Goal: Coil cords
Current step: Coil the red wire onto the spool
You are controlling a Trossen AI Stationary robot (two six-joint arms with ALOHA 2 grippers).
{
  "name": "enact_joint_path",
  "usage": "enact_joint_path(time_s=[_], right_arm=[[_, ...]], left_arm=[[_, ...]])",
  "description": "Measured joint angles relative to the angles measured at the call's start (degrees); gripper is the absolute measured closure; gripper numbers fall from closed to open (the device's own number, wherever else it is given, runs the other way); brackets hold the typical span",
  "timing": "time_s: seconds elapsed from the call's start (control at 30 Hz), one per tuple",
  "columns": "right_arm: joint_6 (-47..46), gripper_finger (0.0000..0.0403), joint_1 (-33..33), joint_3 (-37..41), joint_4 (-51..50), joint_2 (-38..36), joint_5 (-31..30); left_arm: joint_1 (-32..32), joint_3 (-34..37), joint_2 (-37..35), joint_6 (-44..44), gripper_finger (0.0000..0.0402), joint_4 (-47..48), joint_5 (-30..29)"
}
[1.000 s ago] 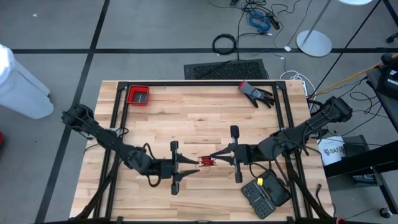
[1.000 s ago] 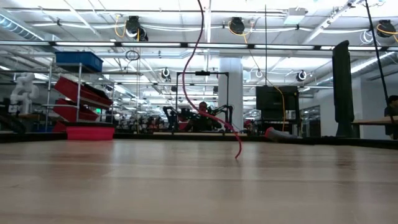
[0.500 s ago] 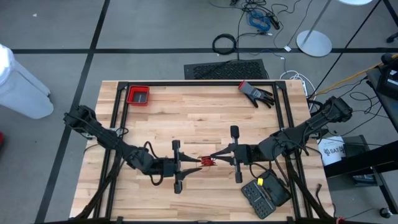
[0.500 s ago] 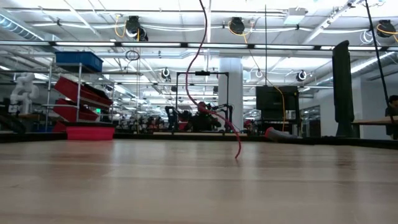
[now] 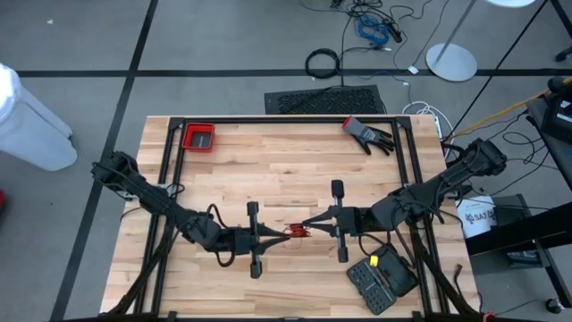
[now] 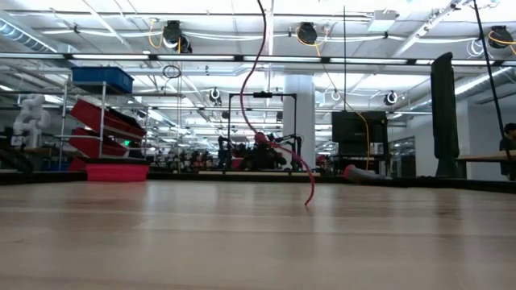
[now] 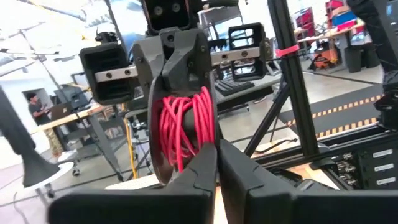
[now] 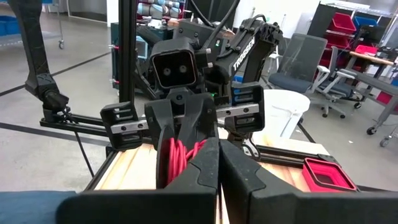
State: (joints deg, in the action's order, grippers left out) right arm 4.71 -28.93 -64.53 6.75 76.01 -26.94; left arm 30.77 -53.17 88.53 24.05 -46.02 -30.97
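The red cord (image 5: pixel 296 233) is wound in a small coil (image 7: pixel 186 130) against a black disc (image 7: pixel 153 140), held in the air over the table's near middle. My right gripper (image 5: pixel 306 227) comes at it from the right and is shut. My left gripper (image 5: pixel 284 234) comes from the left and is shut at the coil. In the low view a loose length of the cord (image 6: pixel 246 80) hangs down in a curve, its free end (image 6: pixel 309 200) at the tabletop. My left gripper has its shut fingertips (image 7: pixel 208 158) at the lower windings of the coil (image 7: pixel 189 146), coming level from the table's left. The fingers hide which strand they have. My right gripper holds the disc and coil at the upper edge (image 7: pixel 180 99), fingers (image 7: pixel 177 62) level from the right. The coil hangs clear of the table.
A red bin (image 5: pixel 198 137) sits at the far left and a black glove (image 5: pixel 368 134) at the far right. A black case (image 5: pixel 382 279) lies at the near right corner. Black frame rails (image 5: pixel 286 119) border the wooden table.
My left gripper's fingers stood apart beside the coil and have shut at it. Both arms have stayed in place, and the hanging length of cord has kept its curve.
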Motion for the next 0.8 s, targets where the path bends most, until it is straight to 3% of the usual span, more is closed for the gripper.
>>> enact_joint_path(time_s=[0.37,0.57,0.8], right_arm=[[1.6,0.0401,0.0,0.0,0.0,0.0,-0.2],[1.7,0.0372,-0.4,0.0,-1.0,0.0,-0.7],[7.1,0.0307,-3.7,0.0,-1.5,-0.4,-17.7]], left_arm=[[0.0,0.0,0.0,-2.4,0.0398,-0.4,-1.1],[0.0,0.0,-0.2,-2.3,0.0399,-0.6,-1.2],[1.0,0.0,-3.2,-2.6,0.04,1.2,-2.8]])
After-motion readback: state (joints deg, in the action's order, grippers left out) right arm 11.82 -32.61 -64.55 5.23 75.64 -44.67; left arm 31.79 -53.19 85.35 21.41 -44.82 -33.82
